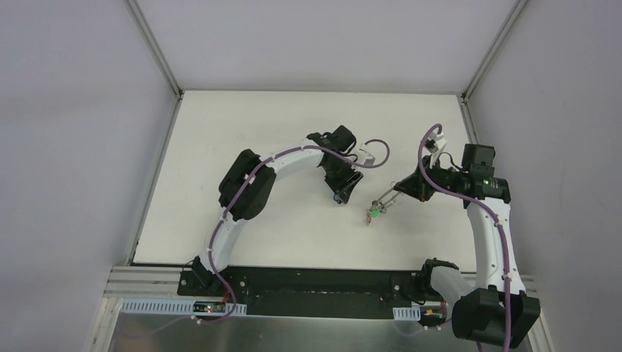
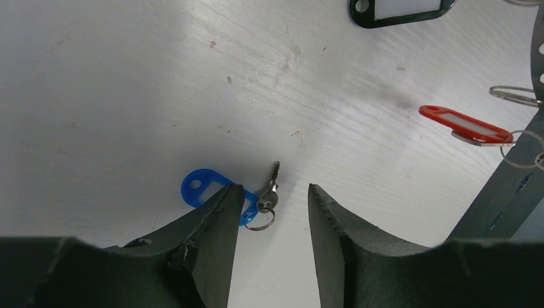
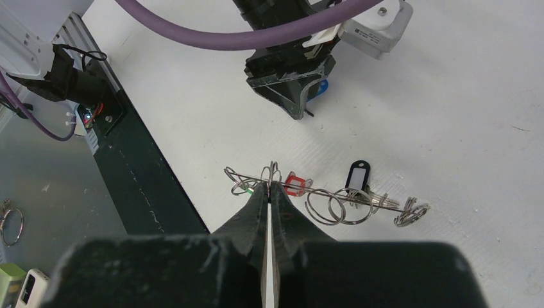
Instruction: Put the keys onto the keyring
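left gripper [image 2: 272, 192] spread over blue key [image 2: 272, 183] on table [image 2: 128, 96]. right gripper [image 3: 270, 186] pressed tight, pinching keyring [image 3: 321, 190] rim.

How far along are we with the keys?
Done, apparently: the red tag, black tag and green tag sit at the keyring, held in the shut right gripper. In hand: the open left gripper straddles the blue-tagged key on the table. Left: grip and thread it.

Key [image 2: 269, 189] between left jaws — table [image 2: 128, 96] bare beyond (mostly).
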Motion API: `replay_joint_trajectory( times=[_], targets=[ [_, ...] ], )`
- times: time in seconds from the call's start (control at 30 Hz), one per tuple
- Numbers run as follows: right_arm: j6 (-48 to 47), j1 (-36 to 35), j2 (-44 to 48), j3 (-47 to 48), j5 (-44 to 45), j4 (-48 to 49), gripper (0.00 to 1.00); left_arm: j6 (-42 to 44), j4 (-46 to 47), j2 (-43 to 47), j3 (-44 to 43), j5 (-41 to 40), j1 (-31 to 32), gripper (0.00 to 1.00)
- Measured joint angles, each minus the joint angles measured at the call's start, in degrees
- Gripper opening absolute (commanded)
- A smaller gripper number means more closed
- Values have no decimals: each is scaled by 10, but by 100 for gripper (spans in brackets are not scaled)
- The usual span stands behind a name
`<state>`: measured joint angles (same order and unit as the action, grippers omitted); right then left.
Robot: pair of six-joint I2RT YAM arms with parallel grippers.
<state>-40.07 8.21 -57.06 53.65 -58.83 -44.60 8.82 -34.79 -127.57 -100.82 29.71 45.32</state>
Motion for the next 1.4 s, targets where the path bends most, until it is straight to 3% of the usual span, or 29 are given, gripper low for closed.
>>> replay_joint_trajectory(
  times=[0.63, 1.03, 1.4],
  targets=[
    [0, 0, 0, 0, 0, 0, 0, 95, -28, 48, 62, 12, 0, 51],
    [0, 0, 0, 0, -1, 0, 0, 222, -98, 69, 57, -19, 0, 52],
    [0, 0, 0, 0, -2, 0, 0, 280, -112, 69, 22, -47, 12, 52]
  ],
)
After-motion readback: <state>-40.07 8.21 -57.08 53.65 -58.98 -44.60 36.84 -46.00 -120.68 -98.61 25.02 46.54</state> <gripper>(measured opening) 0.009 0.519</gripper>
